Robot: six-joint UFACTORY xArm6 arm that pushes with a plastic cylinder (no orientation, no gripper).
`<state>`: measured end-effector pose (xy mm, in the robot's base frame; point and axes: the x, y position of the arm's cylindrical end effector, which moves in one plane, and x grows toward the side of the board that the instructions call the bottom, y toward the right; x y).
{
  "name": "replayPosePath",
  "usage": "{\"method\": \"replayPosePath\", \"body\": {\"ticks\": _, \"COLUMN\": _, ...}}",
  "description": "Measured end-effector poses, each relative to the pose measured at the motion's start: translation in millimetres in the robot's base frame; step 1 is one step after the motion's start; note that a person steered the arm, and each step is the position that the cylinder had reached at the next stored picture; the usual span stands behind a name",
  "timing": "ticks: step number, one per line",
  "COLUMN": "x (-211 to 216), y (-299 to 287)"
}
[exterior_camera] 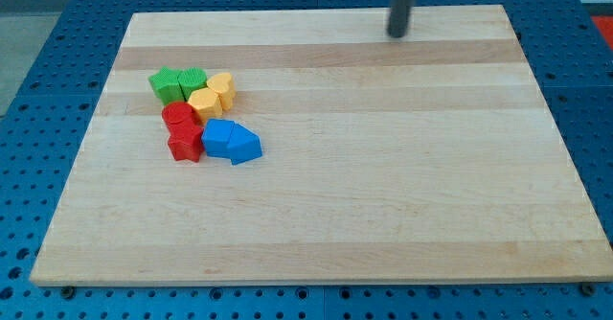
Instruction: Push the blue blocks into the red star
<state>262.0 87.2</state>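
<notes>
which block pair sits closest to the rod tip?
The two yellow blocks: they lie at the cluster's upper right, nearest my tip near the view's top; green, red and blue pairs lie farther.

Rod: you see only its lower part; the upper end is cut off by the view's top edge at 12 o'clock, above my tip (pixel 397 34).
Blue blocks (pixel 231 141): you cannot tell where one ends and the other begins.
Green blocks (pixel 178 83): their exact shapes are too small for you to read.
</notes>
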Motion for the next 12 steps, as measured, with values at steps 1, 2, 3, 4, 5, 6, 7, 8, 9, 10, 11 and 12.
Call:
{"method": "replayPosePath", "body": {"ticks": 1, "x": 80, "y": 22}}
{"method": "replayPosePath", "body": {"ticks": 2, "x": 178, "y": 61}}
{"method": "replayPosePath", "body": {"ticks": 3, "x": 275, "y": 23}}
{"method": "replayPosePath", "body": {"ticks": 4, "x": 319, "y": -76}}
{"method": "replayPosePath", "body": {"ticks": 5, "x": 296, "y": -192}}
{"method": "replayPosePath", "body": {"ticks": 6, "x": 270, "y": -207}}
{"method": "replayPosePath", "body": {"ticks": 7, "x": 255, "y": -203}}
{"method": "replayPosePath", "body": {"ticks": 8, "x": 237, "y": -190}}
{"method": "replayPosePath", "body": {"ticks": 9, "x": 227, "y": -173}}
{"method": "replayPosePath", "body": {"ticks": 10, "x": 227, "y": -169}}
{"method": "replayPosePath", "body": {"ticks": 11, "x": 227, "y": -163}}
{"method": "replayPosePath", "body": {"ticks": 12, "x": 214, "y": -161}}
